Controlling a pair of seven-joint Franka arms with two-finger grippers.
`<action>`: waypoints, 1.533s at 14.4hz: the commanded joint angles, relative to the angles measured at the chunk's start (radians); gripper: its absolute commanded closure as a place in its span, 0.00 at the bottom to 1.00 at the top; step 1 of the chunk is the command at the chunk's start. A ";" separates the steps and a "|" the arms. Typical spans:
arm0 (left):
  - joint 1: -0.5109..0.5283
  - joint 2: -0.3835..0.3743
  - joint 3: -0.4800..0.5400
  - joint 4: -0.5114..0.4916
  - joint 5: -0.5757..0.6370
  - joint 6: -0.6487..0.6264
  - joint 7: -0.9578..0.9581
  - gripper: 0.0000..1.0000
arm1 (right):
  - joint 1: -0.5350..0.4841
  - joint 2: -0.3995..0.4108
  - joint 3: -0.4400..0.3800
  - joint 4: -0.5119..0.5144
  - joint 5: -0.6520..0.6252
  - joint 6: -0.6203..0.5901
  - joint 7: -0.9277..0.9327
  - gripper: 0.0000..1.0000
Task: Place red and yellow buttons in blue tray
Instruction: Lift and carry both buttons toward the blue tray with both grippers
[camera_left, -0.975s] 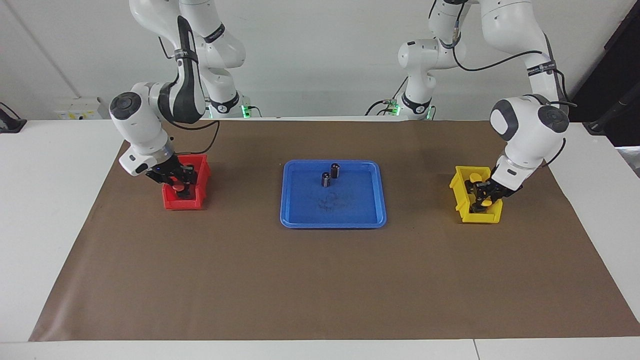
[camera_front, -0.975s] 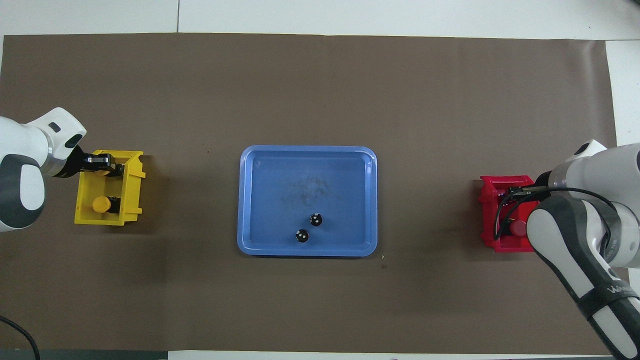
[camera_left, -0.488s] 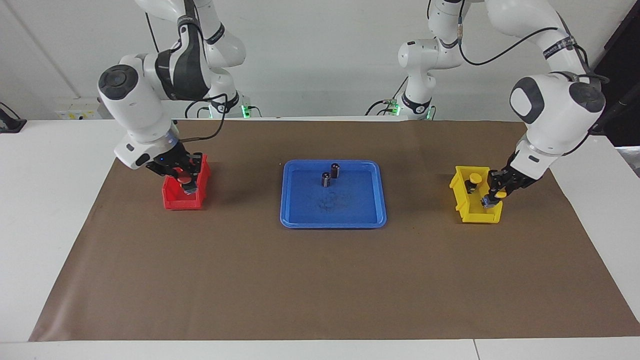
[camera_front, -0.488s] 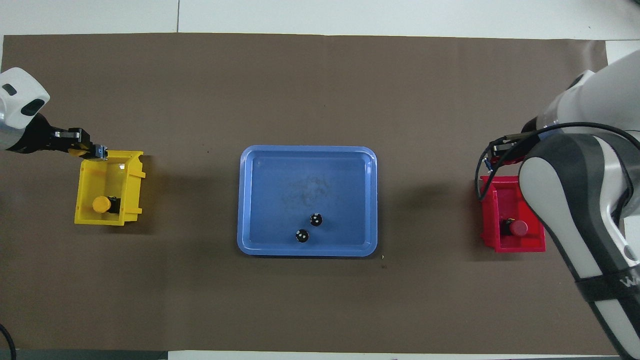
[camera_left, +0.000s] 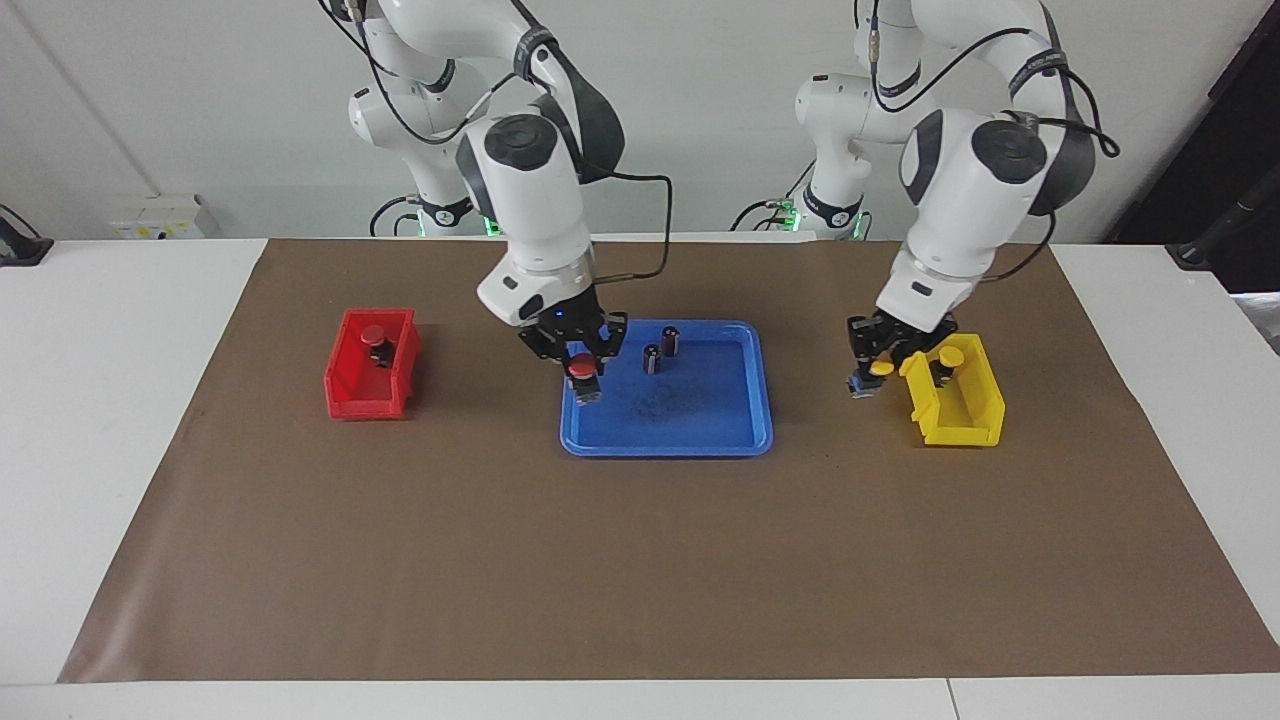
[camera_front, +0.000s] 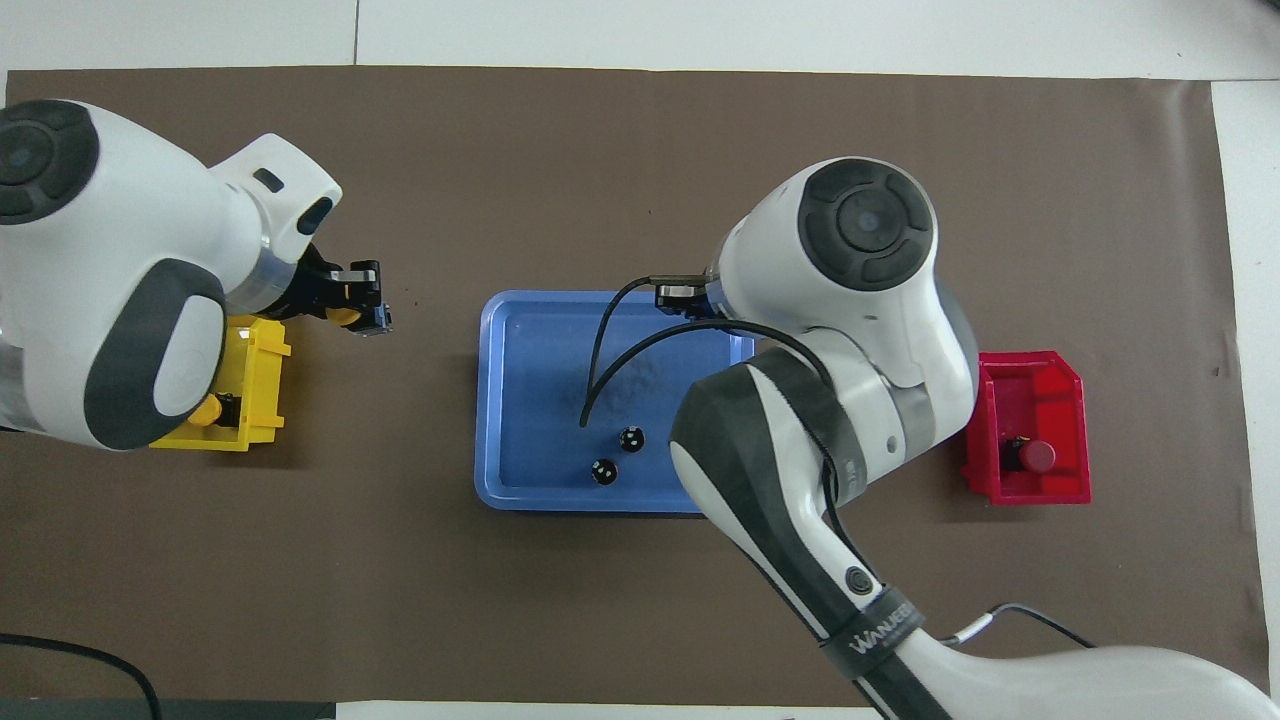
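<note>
Transit | right gripper (camera_left: 583, 378), now lifted out of red bin (camera_left: 345, 392), pinches red button (camera_left: 580, 367) over blue tray (camera_left: 700, 435) edge | left gripper (camera_left: 868, 378) pinches yellow button (camera_left: 881, 368) between yellow bin (camera_left: 965, 425) and tray | both drops next

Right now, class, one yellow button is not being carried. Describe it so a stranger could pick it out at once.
Find the yellow bin toward the left arm's end of the brown mat. Inside it stands a yellow button on a short black body. Unlike the yellow button held by the left gripper over the mat beside the bin, nothing grips it.
</note>
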 joint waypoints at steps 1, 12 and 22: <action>-0.054 0.004 0.015 -0.038 -0.012 0.052 -0.062 0.99 | 0.037 0.075 -0.008 0.031 0.004 0.053 0.056 0.80; -0.123 0.044 0.014 -0.072 -0.066 0.155 -0.082 0.99 | 0.091 0.128 -0.008 -0.064 0.002 0.142 0.084 0.63; -0.143 0.047 0.014 -0.076 -0.088 0.203 -0.090 0.99 | -0.018 0.012 -0.014 -0.057 -0.001 0.068 -0.016 0.22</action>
